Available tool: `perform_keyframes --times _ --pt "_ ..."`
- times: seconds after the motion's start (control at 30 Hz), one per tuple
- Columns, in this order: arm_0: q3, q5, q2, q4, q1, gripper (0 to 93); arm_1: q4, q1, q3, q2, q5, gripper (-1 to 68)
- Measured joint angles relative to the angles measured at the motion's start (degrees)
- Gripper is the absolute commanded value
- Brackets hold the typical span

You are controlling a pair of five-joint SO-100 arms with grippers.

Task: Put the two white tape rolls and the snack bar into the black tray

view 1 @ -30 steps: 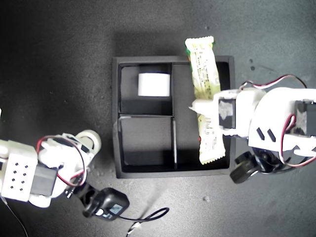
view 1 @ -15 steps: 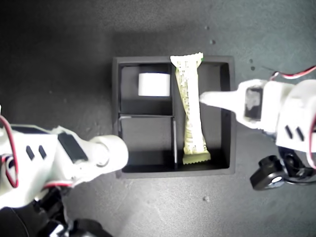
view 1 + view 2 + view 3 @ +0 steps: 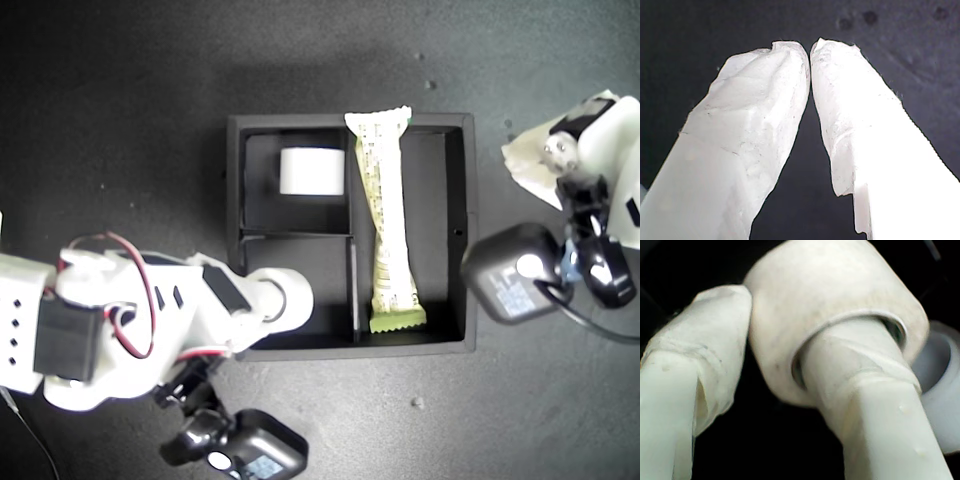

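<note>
The black tray [image 3: 232, 180] sits mid-table in the exterior view. The snack bar [image 3: 385, 220] lies lengthwise in its long compartment. One white tape roll [image 3: 312, 170] rests in the small compartment toward the exterior view's upper left. My second gripper [image 3: 275, 300] [image 3: 775, 340] is shut on the other white tape roll [image 3: 285, 297] [image 3: 830, 280], one finger [image 3: 860, 390] through its hole, over the other small compartment's near edge. My first gripper [image 3: 512, 158] [image 3: 810, 47] is shut on nothing, beyond the tray's wall on the exterior view's right, over bare table.
The first arm's black camera block [image 3: 510, 285] hangs just outside the tray's wall on the exterior view's right, with a cable trailing off. The second arm's camera block [image 3: 240, 455] is below the tray. The table [image 3: 120, 100] is dark and speckled.
The first gripper let go of the snack bar, now lying in the tray, and drew away to the exterior view's right. The second arm brought its tape roll up to the tray.
</note>
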Motion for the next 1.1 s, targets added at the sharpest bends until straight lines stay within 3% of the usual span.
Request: perform_keyframes --times 0.17,0.3,0.43,0.5,0.63,0.87,1.1 --pt "0.0 -0.18 -0.18 0.0 2.29 13.7 0.79 0.18 -0.53 0.0 0.09 -0.2" --pt "-0.35 -1.49 1.32 4.75 1.76 0.2 2.99 0.88 -2.64 0.0 0.35 -0.3" --pt "6.86 -3.6 16.08 16.17 -3.16 0.2 5.19 1.23 0.97 4.31 2.9 -0.3" --pt "15.12 -4.22 27.33 18.46 -6.68 0.1 5.36 1.23 7.29 9.4 6.86 -0.3" --pt "32.34 -6.77 47.02 17.93 -8.26 0.1 5.1 0.44 21.53 16.08 15.12 -0.4" --pt "61.26 -13.54 75.06 14.77 -7.82 0.1 -9.4 -0.44 52.21 33.05 25.93 -0.5" --pt "76.2 -16.79 98.7 18.81 -5.89 0.1 -26.72 -0.09 87.89 58.36 33.4 -0.5"
